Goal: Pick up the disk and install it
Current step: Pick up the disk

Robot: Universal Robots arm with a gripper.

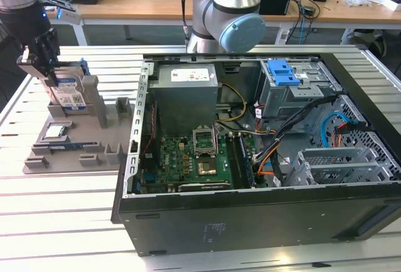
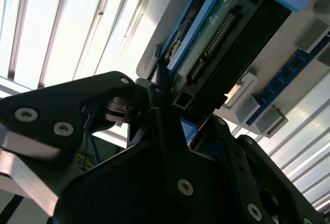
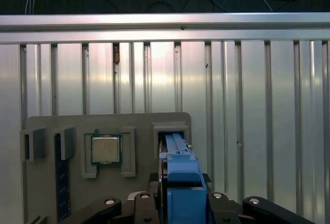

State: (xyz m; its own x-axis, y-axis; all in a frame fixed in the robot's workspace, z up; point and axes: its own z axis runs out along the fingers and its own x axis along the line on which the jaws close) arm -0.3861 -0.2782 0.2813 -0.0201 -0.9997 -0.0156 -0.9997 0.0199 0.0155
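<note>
The disk (image 1: 70, 93), silver with a white-and-blue label and a blue frame, stands on edge in a slot of the grey holder (image 1: 94, 131) at the exterior view's left. My gripper (image 1: 49, 79) has come down on its outer end. In the first wrist view the disk's blue frame (image 3: 181, 170) runs between the two black fingers (image 3: 154, 203), which press against both sides. The second wrist view shows the disk's circuit-board side (image 2: 216, 33) with the fingertips (image 2: 154, 87) closed on its edge.
The grey holder (image 3: 139, 123) also carries a square silver chip (image 3: 105, 149) and a blue memory stick (image 1: 62, 146). An open computer case (image 1: 250, 209) fills the exterior view's right, with a drive bay and a light blue clip (image 1: 282, 71) at its far corner. The arm's base (image 1: 225, 15) stands behind it.
</note>
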